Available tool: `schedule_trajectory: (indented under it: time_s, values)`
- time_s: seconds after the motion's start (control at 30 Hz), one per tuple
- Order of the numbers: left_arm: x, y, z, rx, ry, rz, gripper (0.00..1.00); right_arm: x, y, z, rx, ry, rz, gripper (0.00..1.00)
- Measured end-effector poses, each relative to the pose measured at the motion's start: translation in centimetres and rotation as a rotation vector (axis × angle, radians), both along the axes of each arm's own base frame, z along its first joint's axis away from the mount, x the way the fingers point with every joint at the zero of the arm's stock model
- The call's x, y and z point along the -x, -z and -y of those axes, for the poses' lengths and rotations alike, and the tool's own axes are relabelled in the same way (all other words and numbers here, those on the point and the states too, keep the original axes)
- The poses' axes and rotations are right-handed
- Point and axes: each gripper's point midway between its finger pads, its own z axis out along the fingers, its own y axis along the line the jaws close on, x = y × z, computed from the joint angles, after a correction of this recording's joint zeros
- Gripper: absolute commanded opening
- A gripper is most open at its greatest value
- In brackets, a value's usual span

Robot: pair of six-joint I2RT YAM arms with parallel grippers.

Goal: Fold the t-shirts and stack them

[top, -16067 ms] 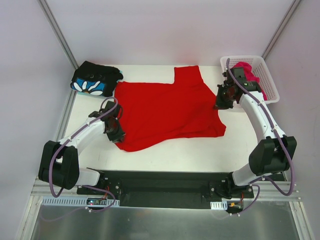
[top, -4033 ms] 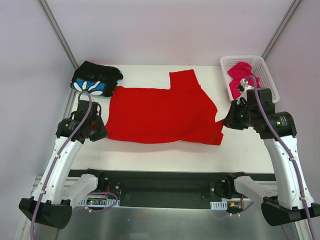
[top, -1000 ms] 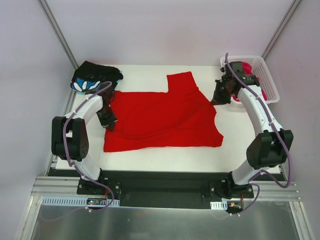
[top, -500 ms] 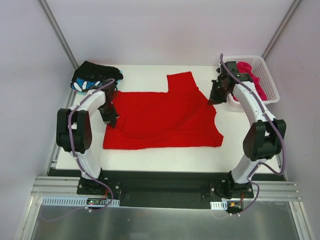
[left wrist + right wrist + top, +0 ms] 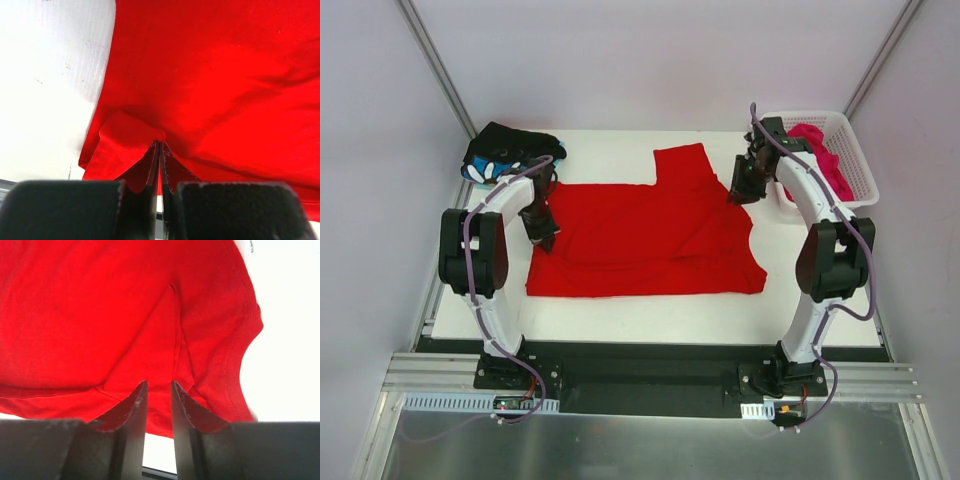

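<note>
- red t-shirt point(image 5: 645, 235) is spread flat at mid tabletop point(image 5: 620, 305), w/ one sleeve pointed at the far edge.
- its left edge is pinched tight by left fingers point(image 5: 172, 175); a small fold is raised there.
- right fingers point(image 5: 132, 410) are held slightly parted above its right side; no grip is seen.
- black floral t-shirt point(image 5: 510, 158) is bunched at far-left corner; pink t-shirt point(image 5: 820, 160) is kept in basket point(image 5: 865, 185), far right.

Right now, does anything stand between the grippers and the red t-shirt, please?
Nothing visible does: the left gripper is shut on the red t-shirt, and the right gripper, slightly open, is well above its cloth.
</note>
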Motion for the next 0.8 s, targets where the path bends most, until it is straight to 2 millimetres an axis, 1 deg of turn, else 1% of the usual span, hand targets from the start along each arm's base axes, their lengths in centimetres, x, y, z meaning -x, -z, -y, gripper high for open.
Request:
schedule_trajectory:
  time_s: [0.03, 0.13, 0.2, 0.27, 0.3, 0.37, 0.47, 0.57, 0.67, 0.8]
  values:
    - [-0.1, 0.0, 0.0, -0.001, 0.005, 0.003, 0.00, 0.0, 0.0, 0.0, 0.002, 0.000, -0.001, 0.42]
    - [-0.3, -0.3, -0.2, -0.007, 0.016, 0.009, 0.00, -0.3, -0.5, 0.1, 0.006, -0.003, 0.019, 0.43]
    - [-0.6, -0.7, -0.5, -0.027, 0.021, 0.017, 0.04, -0.6, -1.0, -0.1, 0.001, -0.010, 0.036, 0.43]
    - [-0.7, -1.1, -1.0, -0.054, 0.025, 0.035, 0.06, -0.7, -1.8, -0.3, -0.016, -0.020, 0.059, 0.45]
    - [-0.7, -1.4, -1.2, -0.066, 0.026, 0.041, 0.09, -0.6, -2.3, -0.5, -0.027, -0.024, 0.074, 0.45]
    - [-0.8, -2.4, -1.9, -0.098, 0.031, 0.072, 0.09, -0.2, -3.4, -0.8, -0.048, -0.033, 0.109, 0.45]
    - [-1.0, -4.0, -2.5, -0.126, 0.042, 0.118, 0.08, 1.4, -5.2, -1.1, -0.071, -0.051, 0.147, 0.44]
    - [-1.1, -4.3, -2.6, -0.133, 0.056, 0.127, 0.08, 3.0, -6.5, -2.0, -0.075, -0.081, 0.176, 0.44]
    - [-0.8, -4.0, -2.6, -0.147, 0.075, 0.113, 0.08, 5.0, -6.3, -3.0, -0.070, -0.119, 0.168, 0.44]
    - [-0.2, -3.6, -2.0, -0.151, 0.104, 0.096, 0.08, 7.6, -4.6, -4.1, -0.050, -0.166, 0.114, 0.44]
